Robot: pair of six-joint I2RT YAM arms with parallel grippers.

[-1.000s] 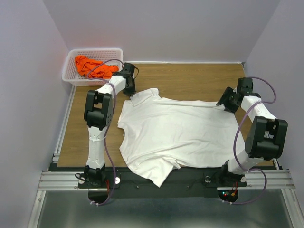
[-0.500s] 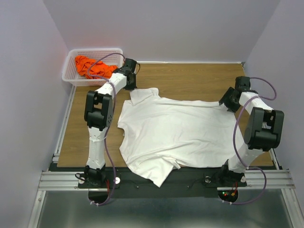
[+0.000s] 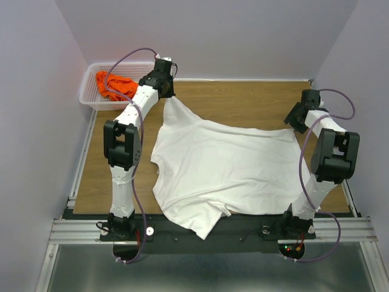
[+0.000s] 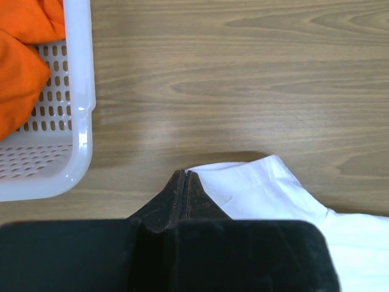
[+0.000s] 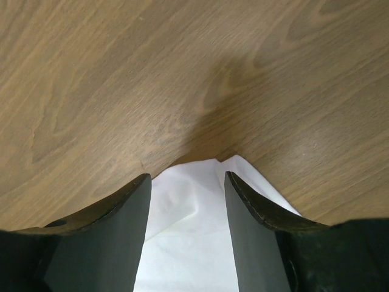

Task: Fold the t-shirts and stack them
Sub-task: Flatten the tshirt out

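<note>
Left claw (image 4: 183, 175), clenched on a corner of the white shirt (image 3: 225, 170), has pulled it up and away; right claw (image 5: 186, 176) stays spread, cloth between its fingers (image 5: 118, 234).

White t-shirt (image 3: 225, 170) is spread mostly flat on the wooden table (image 3: 243, 100), 1 far-left corner pulled up, 1 corner spilling past the near edge. Orange t-shirt (image 3: 110, 83) sits crumpled in the white basket (image 3: 91, 100).

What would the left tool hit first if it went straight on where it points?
Most likely the bare wooden table just beyond the left tool, which grips the white t-shirt; the basket sits aside. Depth unclear.
</note>
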